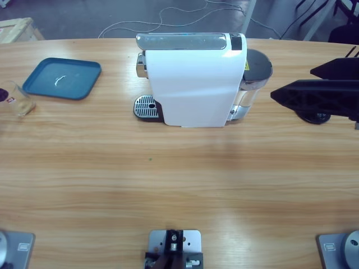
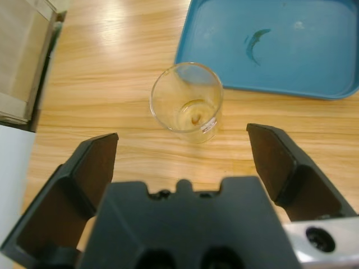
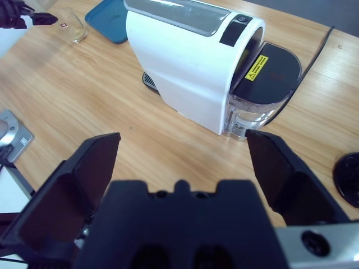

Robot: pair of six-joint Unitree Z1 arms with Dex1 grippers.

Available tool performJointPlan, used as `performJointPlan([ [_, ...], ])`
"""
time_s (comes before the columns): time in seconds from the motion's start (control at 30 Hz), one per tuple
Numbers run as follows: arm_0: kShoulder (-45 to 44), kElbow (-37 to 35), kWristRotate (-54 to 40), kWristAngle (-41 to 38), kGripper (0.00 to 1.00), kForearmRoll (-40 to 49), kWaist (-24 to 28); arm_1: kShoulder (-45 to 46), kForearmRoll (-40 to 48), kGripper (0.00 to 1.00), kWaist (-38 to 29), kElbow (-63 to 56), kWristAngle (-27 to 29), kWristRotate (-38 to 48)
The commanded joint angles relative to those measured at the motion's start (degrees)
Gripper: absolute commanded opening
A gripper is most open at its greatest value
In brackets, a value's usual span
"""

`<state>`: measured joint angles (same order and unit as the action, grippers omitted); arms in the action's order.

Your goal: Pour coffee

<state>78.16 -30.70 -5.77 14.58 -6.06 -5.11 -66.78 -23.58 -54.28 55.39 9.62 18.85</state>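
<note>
The left gripper [image 2: 182,162], jaws spread wide and empty, hangs above the glass [image 2: 188,102] (barely a coffee [image 2: 194,116] trace inside) at the tray's [image 2: 269,78] seven o'clock; an off-centre closure risks toppling it. The right gripper [image 3: 182,162] is likewise wide and empty.

left gripper [image 2: 182,154]: showing as two matte black jaws, thick and wedge-shaped, each with a flat inner face and chamfered edges
left gripper body: sitting black and blocky between the jaws, with a small rounded notch at its top middle and two round recesses along the bottom edge
left wrist plate: appearing as a silver-grey metal piece at the lower right, carrying one dark round screw hole
right gripper [image 3: 182,157]: showing the same black wedge jaws, notched black body and silver-grey plate with a round hole
right arm [image 1: 317,95]: appearing in the high view as a flat, angular black silhouette with a tapering tip
</note>
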Motion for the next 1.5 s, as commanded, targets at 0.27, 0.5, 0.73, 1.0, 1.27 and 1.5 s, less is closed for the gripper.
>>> performJointPlan([
  [0.27,11.7,-5.3,-5.2,-6.8,1.0,-1.2,6.0,-5.9,0.3,1.0,-0.7,0.7,0.7,0.7],
  [0.5,13.8,-5.4,-6.1,-7.0,1.0,-2.4,6.6,-6.0,0.3,1.0,-0.7,0.3,0.8,0.7],
  [0.73,16.6,-5.7,-6.0,-10.0,1.0,-6.0,8.1,-4.1,-2.4,1.0,-0.6,0.1,0.8,0.7],
  [1.0,19.6,-5.7,-6.0,-10.6,1.0,-8.3,8.4,-2.4,-4.3,1.0,-0.6,-0.3,0.9,0.7],
  [1.27,20.9,-5.5,-6.1,-11.1,0.78,-8.4,9.6,-2.5,-4.3,1.0,-0.6,-0.4,0.9,0.7],
  [1.5,20.7,-5.1,-8.3,-16.4,0.595,-8.4,10.9,-1.9,-4.2,1.0,-0.6,-0.7,0.9,0.7],
])
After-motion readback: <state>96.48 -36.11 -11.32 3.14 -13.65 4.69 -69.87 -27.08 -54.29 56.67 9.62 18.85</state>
